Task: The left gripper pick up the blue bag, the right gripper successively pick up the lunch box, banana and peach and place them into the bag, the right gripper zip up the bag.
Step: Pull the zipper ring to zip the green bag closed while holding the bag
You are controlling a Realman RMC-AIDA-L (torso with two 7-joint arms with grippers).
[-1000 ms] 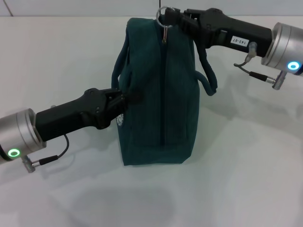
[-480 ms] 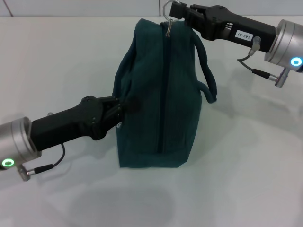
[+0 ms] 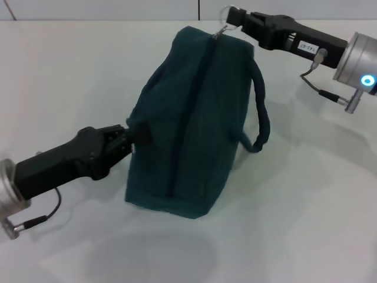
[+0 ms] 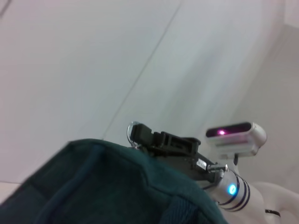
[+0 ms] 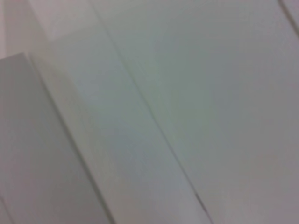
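Note:
The blue bag (image 3: 194, 118) stands tilted on the white table, its top leaning toward the far right and its zipper closed along the top. My left gripper (image 3: 131, 135) is shut on the bag's left handle at mid height. At the bag's far top corner, my right gripper (image 3: 240, 19) is shut on the metal ring zipper pull (image 3: 229, 14). The left wrist view shows the bag's top (image 4: 98, 186) with the right gripper (image 4: 142, 136) on the ring behind it. The lunch box, banana and peach are out of view.
The bag's right handle (image 3: 259, 112) hangs loose off its side. White table (image 3: 306, 194) surrounds the bag. The right wrist view shows only pale wall and table surfaces.
The bag has tipped over more, its base sliding left and nearer. My left gripper has pulled back to the left with the handle. My right gripper has moved right and farther away with the ring.

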